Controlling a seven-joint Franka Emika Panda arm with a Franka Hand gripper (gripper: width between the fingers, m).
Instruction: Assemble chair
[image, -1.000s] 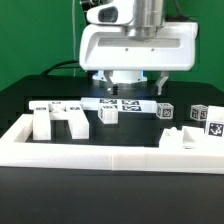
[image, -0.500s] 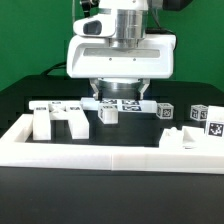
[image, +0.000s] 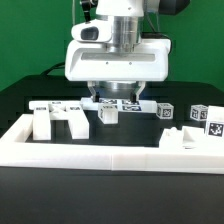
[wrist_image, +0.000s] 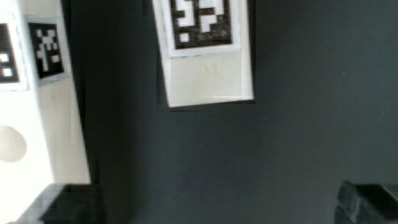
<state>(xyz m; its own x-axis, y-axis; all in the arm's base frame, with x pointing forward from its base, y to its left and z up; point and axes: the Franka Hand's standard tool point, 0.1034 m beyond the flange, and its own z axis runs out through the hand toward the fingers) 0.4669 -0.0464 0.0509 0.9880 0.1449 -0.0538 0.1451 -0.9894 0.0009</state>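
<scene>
Handling (judged, not tested): the chair parts are hard white moulded plastic. They should be stiff, light and not fragile. The smooth faces are probably slippery, so pinch across two flat parallel sides and keep off the tags.
- Legged part: take one upright across its width, not the whole span.
- Small block: grip across the narrow sides; it should fit easily.
- Cubes: any opposing faces will do.

Looks, from the exterior view's left to its right:
- All parts sit on the dark surface, inside the white border rail.
- The legged part is chunky, with two uprights.
- The small block lies near centre.
- The tool hovers low just behind the small block. Its jaws are spread wide with nothing between them.
- In the wrist view the tool has only bare surface in its gap. A tagged white part lies outside that gap; I cannot tell which part it is.
- The cubes carry black-and-white tags and sit apart from each other.
- A low slab lies beside the rail.
</scene>
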